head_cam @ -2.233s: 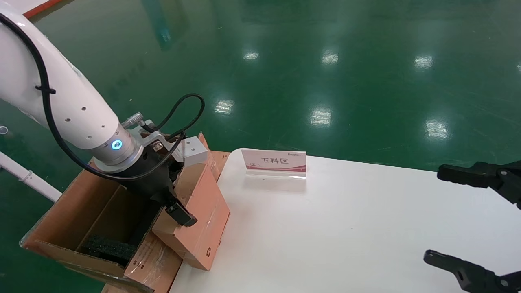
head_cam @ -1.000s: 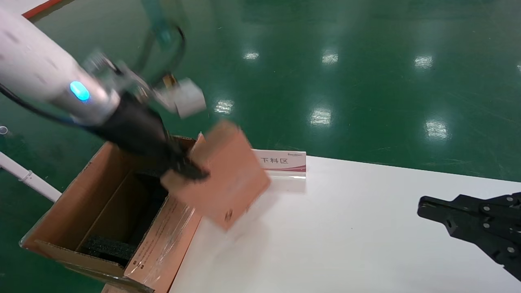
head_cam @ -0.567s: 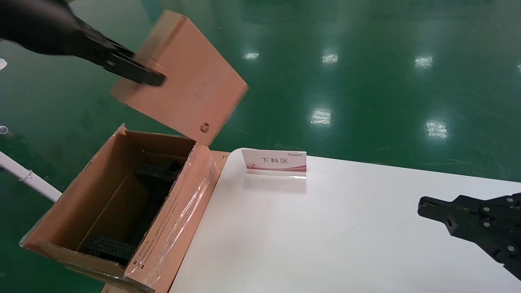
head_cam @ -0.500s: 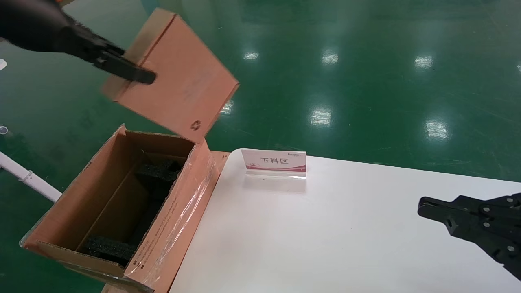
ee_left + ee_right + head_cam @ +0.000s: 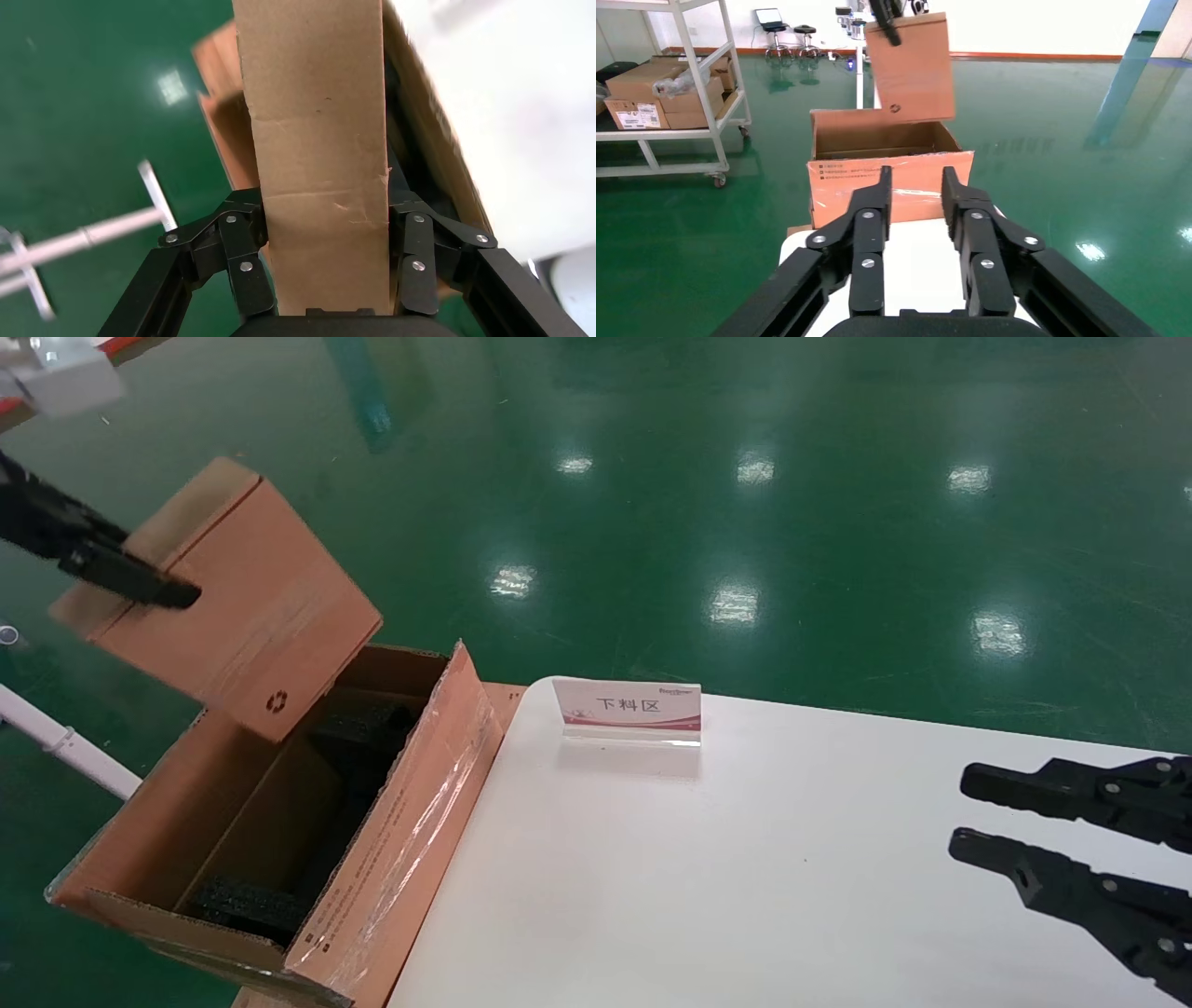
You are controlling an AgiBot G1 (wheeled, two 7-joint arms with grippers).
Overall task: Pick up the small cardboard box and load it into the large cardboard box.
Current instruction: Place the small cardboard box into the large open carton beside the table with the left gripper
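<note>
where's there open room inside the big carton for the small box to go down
Between the two black foam blocks the large cardboard box shows bare cardboard walls. The left gripper holds the small cardboard box tilted over its far end.

My head camera looks down at the long brown flapped corrugated carton [image 5: 279, 822]; both wrist cameras share it [image 5: 888, 165], the left nearest [image 5: 225, 133].

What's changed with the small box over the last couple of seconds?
The left gripper lifted the small cardboard box off the table and swung it above the large cardboard box. The right gripper reopened. The sign stayed put.
</note>
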